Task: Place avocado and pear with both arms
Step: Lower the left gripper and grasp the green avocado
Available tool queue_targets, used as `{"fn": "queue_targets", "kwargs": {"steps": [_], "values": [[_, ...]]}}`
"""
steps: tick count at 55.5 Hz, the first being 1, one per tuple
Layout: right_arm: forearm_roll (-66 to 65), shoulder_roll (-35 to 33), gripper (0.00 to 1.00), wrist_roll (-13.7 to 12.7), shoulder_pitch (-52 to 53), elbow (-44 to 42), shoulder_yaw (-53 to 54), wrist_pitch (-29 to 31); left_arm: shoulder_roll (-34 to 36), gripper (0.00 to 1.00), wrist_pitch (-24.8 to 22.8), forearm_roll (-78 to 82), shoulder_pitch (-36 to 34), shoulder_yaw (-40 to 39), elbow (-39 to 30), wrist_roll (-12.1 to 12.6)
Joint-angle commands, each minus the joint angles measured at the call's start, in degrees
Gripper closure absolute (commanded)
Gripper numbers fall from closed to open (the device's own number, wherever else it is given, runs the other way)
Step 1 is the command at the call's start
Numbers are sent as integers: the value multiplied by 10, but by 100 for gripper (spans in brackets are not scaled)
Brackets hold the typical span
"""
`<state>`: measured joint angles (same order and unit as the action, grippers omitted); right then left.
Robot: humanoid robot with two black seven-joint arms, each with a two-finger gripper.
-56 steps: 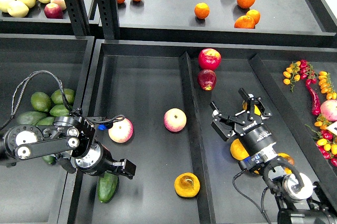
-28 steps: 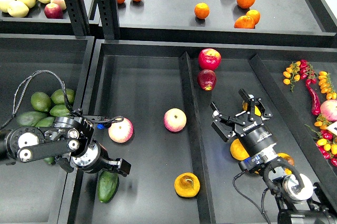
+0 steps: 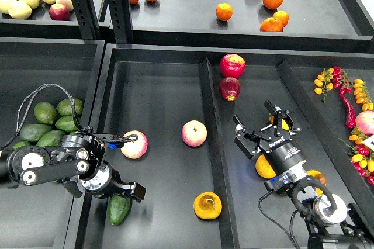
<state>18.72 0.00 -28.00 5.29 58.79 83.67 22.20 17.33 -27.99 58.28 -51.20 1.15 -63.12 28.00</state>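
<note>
Left gripper [image 3: 130,166] spread wide, above avocado [image 3: 118,209] at near left. Right gripper [image 3: 266,126] spread wide, empty. Pear [image 3: 207,205] near centre, apart from both.

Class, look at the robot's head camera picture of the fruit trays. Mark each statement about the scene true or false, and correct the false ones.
1. The dark green, glossy, elongated avocado lies in the middle tray, below the left gripper. True.
2. The squat yellow-orange pear with a brown patch is held in the right gripper. False: it lies free in the tray, left of the divider.
3. The right gripper's fingers are spread open. True.
4. The round oranges sit on the rear shelf. True.
5. The dark red apple lies among the green avocados at left. False: it lies right of the divider.
</note>
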Motion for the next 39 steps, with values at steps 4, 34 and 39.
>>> {"fn": "queue_targets", "kwargs": {"steps": [4, 34, 39], "values": [[0, 0, 0, 0, 0, 0, 0, 0, -3, 3, 0, 1, 7, -1, 3, 0], [1, 0, 0, 0, -1, 0, 0, 1, -33, 19, 0, 2, 17, -4, 39, 0], [1, 0, 0, 0, -4, 0, 0, 1, -33, 23, 0, 2, 20, -5, 41, 0]]}}
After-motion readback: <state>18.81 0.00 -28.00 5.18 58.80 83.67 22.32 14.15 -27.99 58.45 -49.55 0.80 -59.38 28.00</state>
